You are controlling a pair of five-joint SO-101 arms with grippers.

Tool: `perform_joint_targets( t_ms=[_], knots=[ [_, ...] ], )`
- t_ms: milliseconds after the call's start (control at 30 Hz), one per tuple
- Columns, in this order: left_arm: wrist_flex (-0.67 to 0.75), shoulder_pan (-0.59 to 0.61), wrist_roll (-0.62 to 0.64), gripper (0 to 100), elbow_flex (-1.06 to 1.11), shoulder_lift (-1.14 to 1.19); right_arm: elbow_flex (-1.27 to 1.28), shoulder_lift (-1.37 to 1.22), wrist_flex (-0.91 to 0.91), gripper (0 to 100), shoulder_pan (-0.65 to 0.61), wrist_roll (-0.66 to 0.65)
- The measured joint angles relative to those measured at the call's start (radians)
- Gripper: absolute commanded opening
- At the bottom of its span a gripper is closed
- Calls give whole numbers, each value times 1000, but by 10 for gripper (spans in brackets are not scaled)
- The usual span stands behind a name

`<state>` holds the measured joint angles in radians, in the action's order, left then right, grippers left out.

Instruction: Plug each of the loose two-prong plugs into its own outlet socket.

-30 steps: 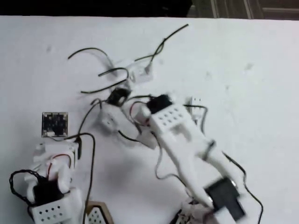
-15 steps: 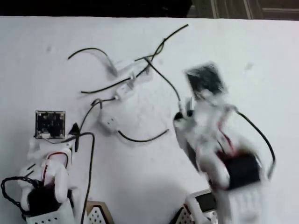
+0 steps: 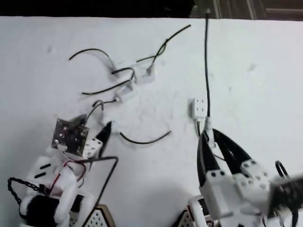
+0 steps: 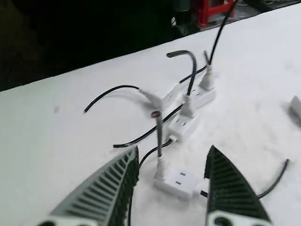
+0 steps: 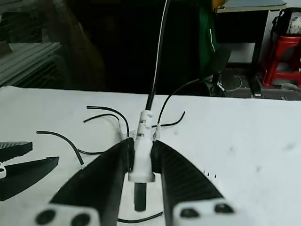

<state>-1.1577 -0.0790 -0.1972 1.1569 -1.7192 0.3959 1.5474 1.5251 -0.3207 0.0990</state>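
Grips a white plug [image 5: 141, 165] on a black cord [image 3: 206, 61] in the clenched right pincer [image 5: 142, 145], near a white socket [image 3: 199, 108] on the worktop [image 3: 260, 71], and has the left pincer [image 4: 173, 157] released, its fingers standing either side of another small socket [image 4: 181, 182] with a second plug [image 4: 161, 169] in it.

Right gripper [image 3: 207, 132] has pulled back from the outlet cluster [image 3: 135, 78] to my near right. It is now clamped on a two-prong plug [image 5: 141, 162] just beside a lone white outlet [image 3: 199, 108]. The plug's black cable [image 3: 207, 61] now stretches straight toward the table's far edge. Left gripper [image 4: 172, 151] has come forward, jaws spread around a small outlet [image 4: 181, 181].
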Motion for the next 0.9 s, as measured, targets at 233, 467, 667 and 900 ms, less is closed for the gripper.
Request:
perform_joint_targets(
  t_ms=[233, 467, 667, 900],
  knots=[
    [3, -216, 84, 238, -144, 187, 92, 147, -38, 16, 2, 3],
    [23, -358, 199, 238, -354, 618, 149, 247, -72, 16, 2, 3],
    [201, -431, 345, 234, -408, 918, 150, 247, -72, 16, 3, 3],
    [489, -503, 422, 234, -414, 1231, 150, 252, -54, 16, 3, 3]
  ],
)
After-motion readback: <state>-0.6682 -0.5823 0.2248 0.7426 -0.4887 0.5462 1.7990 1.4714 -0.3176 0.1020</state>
